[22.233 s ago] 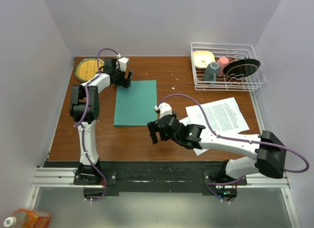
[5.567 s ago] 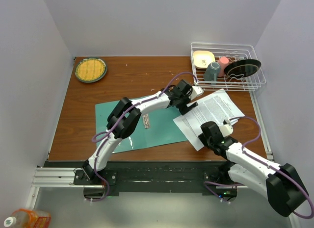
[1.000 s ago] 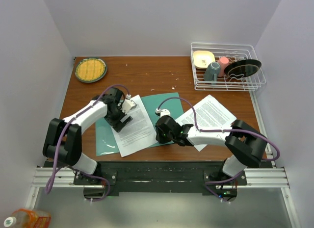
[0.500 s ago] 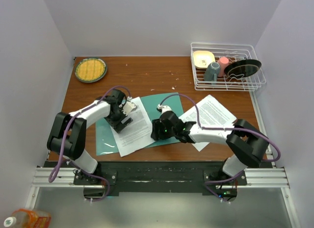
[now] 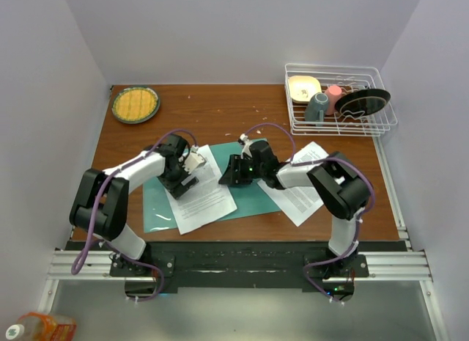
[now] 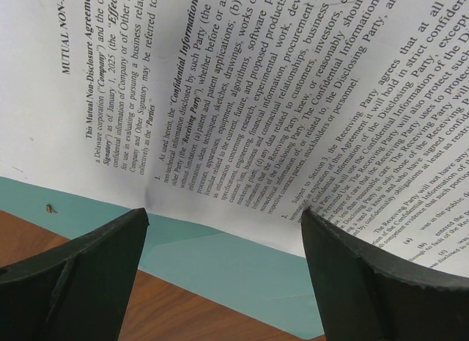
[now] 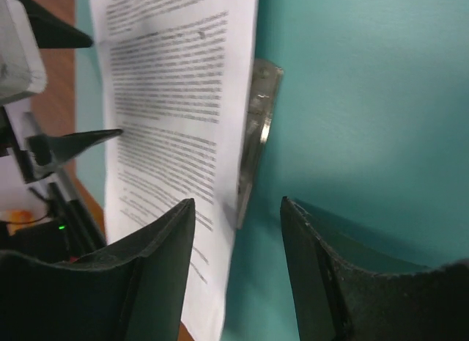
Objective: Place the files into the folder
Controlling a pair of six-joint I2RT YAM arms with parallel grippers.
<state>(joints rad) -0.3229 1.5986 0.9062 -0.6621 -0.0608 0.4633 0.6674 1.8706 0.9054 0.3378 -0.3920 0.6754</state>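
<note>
The teal folder (image 5: 253, 194) lies open in the middle of the table. One white printed file (image 5: 201, 194) rests on its left half, beside a metal clip (image 7: 253, 136) on the folder (image 7: 366, 99). More files (image 5: 304, 191) lie stacked on the table to the right, under my right arm. My left gripper (image 5: 185, 178) stands open, low over the sheet's left edge. In its wrist view the sheet (image 6: 256, 99) curves up beyond the fingertips, with the folder (image 6: 220, 260) below. My right gripper (image 5: 227, 176) is half closed and empty at the sheet's right edge; its wrist view shows the sheet (image 7: 168, 99).
A white wire dish rack (image 5: 341, 125) with a plate, cups and a black dish stands at the back right. A green-rimmed yellow plate (image 5: 135, 104) sits at the back left. White walls close in the table on three sides.
My right gripper has half closed and slid away from the near edge to the sheet's right edge. My left gripper has stayed open but moved from the folder's back edge to the sheet.
</note>
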